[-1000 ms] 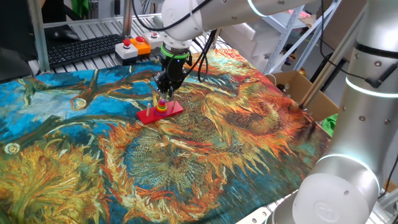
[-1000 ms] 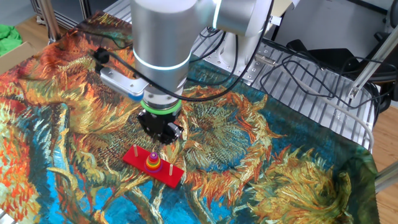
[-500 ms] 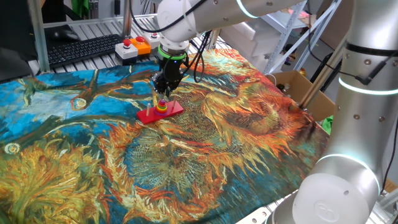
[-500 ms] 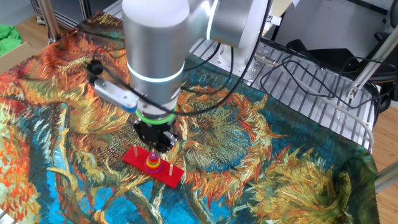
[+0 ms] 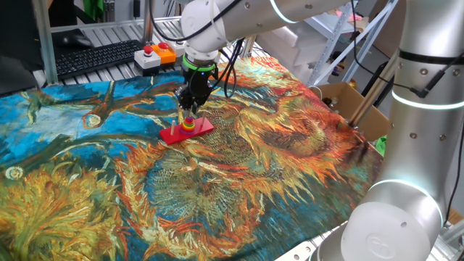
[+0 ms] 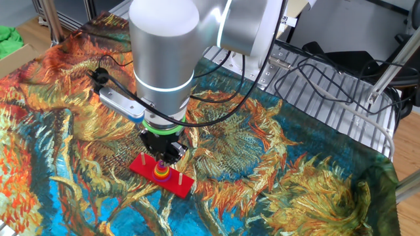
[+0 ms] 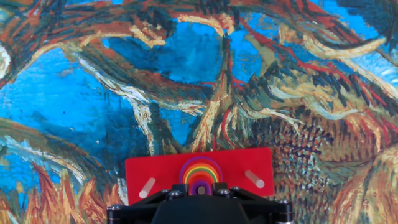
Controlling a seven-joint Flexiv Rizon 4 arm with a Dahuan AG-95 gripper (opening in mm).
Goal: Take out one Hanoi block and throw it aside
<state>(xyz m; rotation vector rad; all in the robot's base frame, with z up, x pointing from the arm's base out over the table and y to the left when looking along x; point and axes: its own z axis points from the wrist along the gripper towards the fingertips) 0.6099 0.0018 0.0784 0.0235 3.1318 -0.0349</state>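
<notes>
From one fixed view: gripper [image 5: 190, 109] low over the stack of Hanoi blocks [image 5: 188, 125], almost touching its top, closer down than a second ago, when a small gap showed between fingertips and rings. Stack seated on the middle peg of the red base [image 5: 186, 130], base lying on the painted cloth [image 5: 239, 188] toward the far side of the table, near the button box [image 5: 157, 55]. From the other fixed view: same story, arm shifted left and lower than before, wrist now squarely above the rings [image 6: 161, 171], outer pegs [image 6: 142, 160] bare on either side. Fingers below the dark wrist housing, slightly apart; nothing seen clamped. From the hand view: looking straight down, base [image 7: 199, 173] at the bottom edge, concentric rings [image 7: 200, 173] centred just ahead of the black gripper body [image 7: 199, 208], two empty pegs [image 7: 147, 186] flanking. Fingertips slightly apart here too. Likely meaning of the drop: approach nearly finished, alignment over the top block good, grasp not yet made. Probably next: a last short descent, closing on the small top ring, a straight lift clear of the peg to avoid dragging the light base along.
</notes>
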